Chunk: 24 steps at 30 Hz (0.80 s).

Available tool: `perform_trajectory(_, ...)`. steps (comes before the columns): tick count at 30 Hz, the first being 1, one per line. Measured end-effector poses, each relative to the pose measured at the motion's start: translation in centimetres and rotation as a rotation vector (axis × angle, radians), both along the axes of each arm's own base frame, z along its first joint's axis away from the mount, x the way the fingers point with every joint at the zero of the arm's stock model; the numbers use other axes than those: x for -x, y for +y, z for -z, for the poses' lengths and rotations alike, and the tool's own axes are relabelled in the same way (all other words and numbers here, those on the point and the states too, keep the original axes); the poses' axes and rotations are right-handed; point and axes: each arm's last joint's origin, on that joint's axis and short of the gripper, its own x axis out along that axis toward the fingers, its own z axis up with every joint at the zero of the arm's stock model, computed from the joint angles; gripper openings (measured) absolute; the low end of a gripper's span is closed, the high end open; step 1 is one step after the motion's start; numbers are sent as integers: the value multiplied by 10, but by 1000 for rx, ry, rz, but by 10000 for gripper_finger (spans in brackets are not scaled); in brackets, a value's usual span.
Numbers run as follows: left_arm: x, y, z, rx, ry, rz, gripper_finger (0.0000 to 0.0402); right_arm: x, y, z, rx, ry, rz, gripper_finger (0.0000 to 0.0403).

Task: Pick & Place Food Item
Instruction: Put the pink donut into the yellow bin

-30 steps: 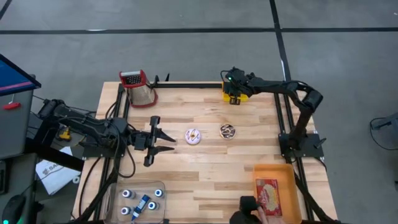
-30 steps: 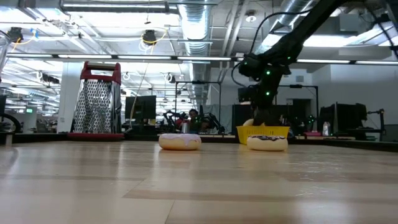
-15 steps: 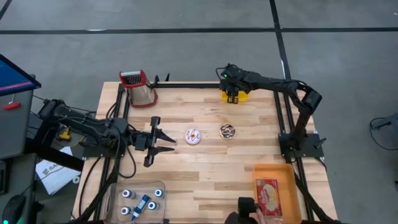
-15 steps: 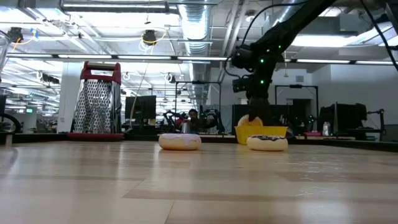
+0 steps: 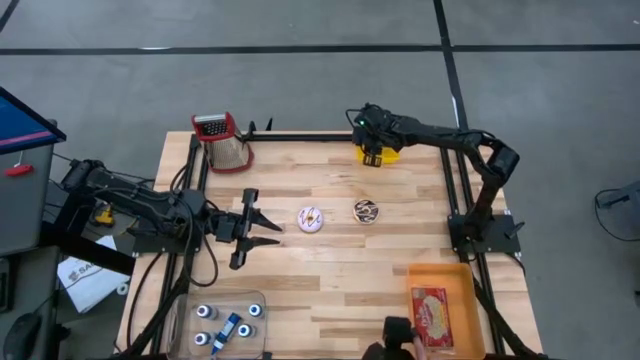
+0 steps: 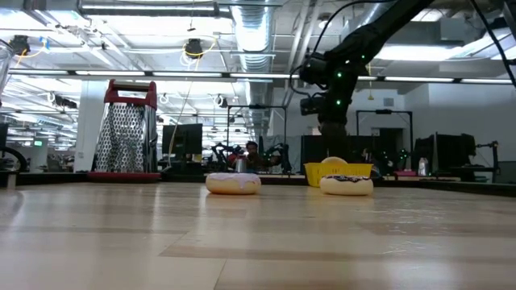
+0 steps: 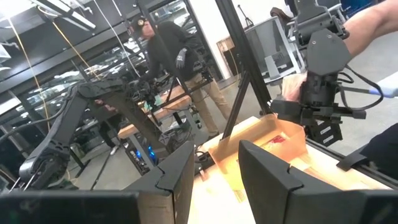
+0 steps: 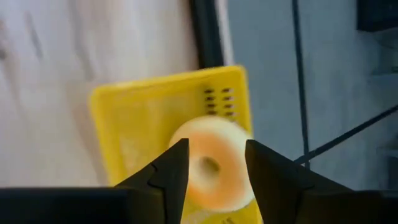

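A glazed donut (image 8: 211, 165) lies in the yellow basket (image 5: 392, 153) at the table's far right; its top shows over the basket's rim (image 6: 334, 162). My right gripper (image 8: 214, 168) hangs open just above it, touching nothing. A pink-iced donut (image 5: 311, 219) and a chocolate-iced donut (image 5: 366, 211) rest flat on the wood mid-table. My left gripper (image 5: 268, 228) waits open and level, left of the pink donut.
A red-topped grater (image 5: 225, 140) stands at the far left corner. A clear tray with small bottles (image 5: 225, 322) sits at the near left, an orange tray with a packet (image 5: 440, 310) at the near right. A person's hand holding a dark device (image 5: 398, 335) shows at the near edge.
My right gripper has risen out of the yellow basket and shifted slightly toward the table's left. The glazed donut stays behind in the basket.
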Motion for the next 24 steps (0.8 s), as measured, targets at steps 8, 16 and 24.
perform_trajectory(8,0,0,0,-1,2,0,120,12,-29,-6,86,-84,104,126)
perform_trajectory(16,0,0,0,-2,3,-1,120,36,-50,-5,55,-89,199,124)
perform_trajectory(24,0,0,0,-2,1,-3,120,44,-52,-2,-3,-70,205,123)
